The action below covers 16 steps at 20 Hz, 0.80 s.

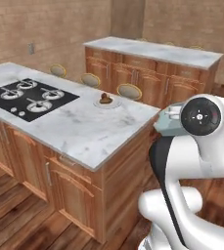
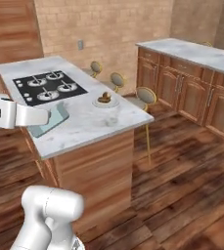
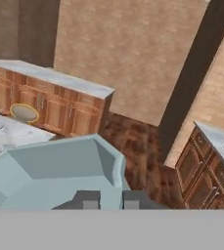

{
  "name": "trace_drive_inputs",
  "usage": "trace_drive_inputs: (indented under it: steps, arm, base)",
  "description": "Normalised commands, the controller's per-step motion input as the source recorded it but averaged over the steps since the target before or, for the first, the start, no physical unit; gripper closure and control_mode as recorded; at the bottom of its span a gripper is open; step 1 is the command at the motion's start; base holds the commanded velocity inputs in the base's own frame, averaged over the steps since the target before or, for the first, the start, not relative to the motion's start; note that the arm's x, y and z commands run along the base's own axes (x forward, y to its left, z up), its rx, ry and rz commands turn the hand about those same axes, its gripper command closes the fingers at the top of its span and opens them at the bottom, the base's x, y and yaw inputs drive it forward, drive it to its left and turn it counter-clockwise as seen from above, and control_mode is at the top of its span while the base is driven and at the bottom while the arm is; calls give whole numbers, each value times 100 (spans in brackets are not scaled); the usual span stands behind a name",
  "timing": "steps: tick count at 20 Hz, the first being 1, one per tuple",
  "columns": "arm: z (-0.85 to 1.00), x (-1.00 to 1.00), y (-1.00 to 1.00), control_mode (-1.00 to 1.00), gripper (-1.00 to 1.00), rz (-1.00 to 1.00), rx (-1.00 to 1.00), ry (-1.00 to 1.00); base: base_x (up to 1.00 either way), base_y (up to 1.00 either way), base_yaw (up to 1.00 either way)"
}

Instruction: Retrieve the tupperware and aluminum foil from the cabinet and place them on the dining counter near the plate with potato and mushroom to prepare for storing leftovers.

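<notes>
The gripper (image 3: 111, 199), closed on the tupperware (image 3: 59, 176) rim, holds it over the dining counter (image 2: 91, 124), plate (image 2: 105, 102) at 10 o'clock in the hand view.

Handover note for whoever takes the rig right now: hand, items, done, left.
Hand: shut on the tupperware, carried in the air at the near edge of the dining counter.
Plate with potato and mushroom: on the counter's far side, right of the cooktop.
Done: tupperware is out of the cabinet.
Left: set it down near the plate, then fetch the aluminum foil and place it there too.
</notes>
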Motion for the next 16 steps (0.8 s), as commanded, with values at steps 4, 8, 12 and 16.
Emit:
trace_drive_inputs:
  steps: [4, 8, 12, 16]
  arm:
    - [0, 0, 0, 100, 100, 0, 0, 0]
    - [0, 0, 0, 100, 100, 0, 0, 0]
    - [0, 0, 0, 100, 100, 0, 0, 0]
    - [0, 0, 0, 100, 100, 0, 0, 0]
  base:
    - [100, -68, 40]
    - [100, -74, 40]
    - [100, -69, 43]
    - [83, -67, 47]
